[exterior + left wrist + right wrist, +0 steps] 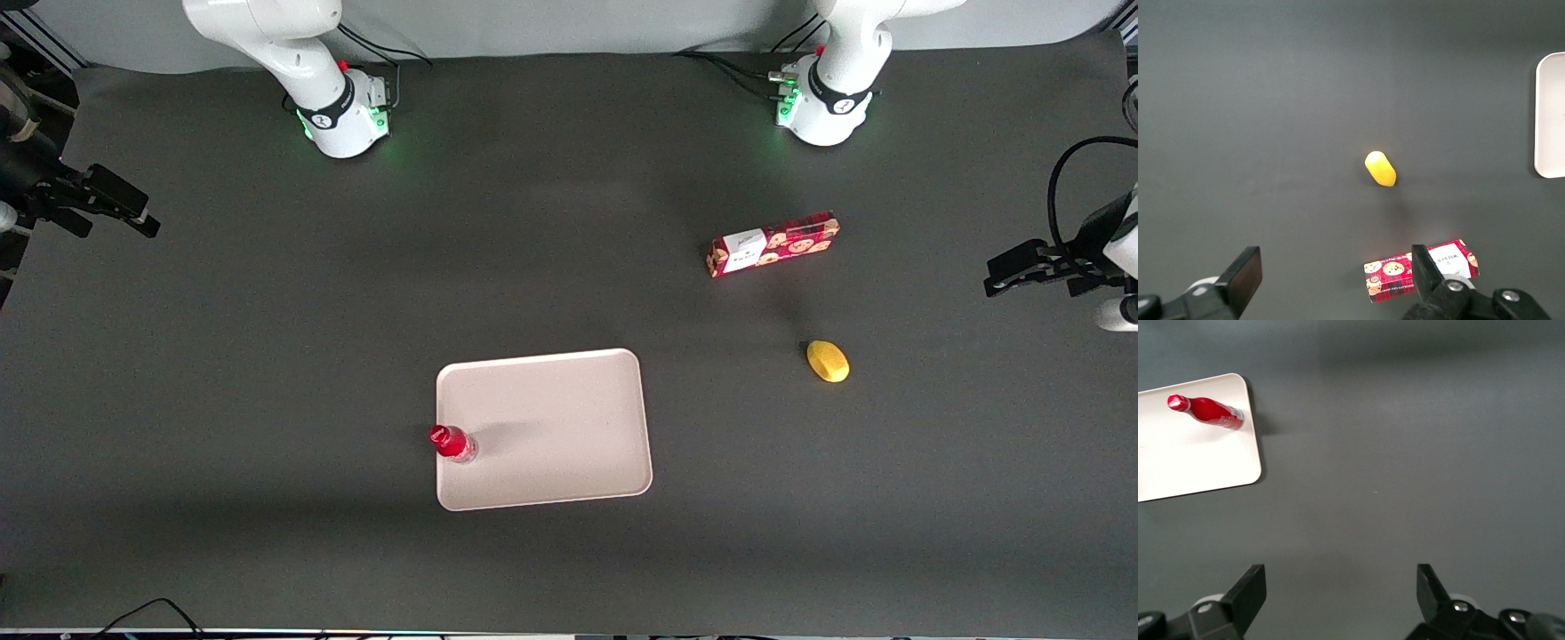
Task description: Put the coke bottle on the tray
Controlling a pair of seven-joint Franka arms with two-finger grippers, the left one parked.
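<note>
the coke bottle (453,443) is seen standing upright on the tray (569,418), just inside the rim on the edge toward the working arm's end of the table. its long axis is vertical, with the red cap uppermost and the silvery base on the tray floor. it is judged to be light, rigid and smooth-walled, so some slipperiness is expected; being slim and tall, it could be tipped easily by a sideways knock. a hold across the body below the neck, above the label, would be the steadiest. the gripper (1341,600) is held well apart from the bottle, above bare table (1418,473), its fingers (1248,593) spread wide with nothing between them. the placement is judged complete.
</note>
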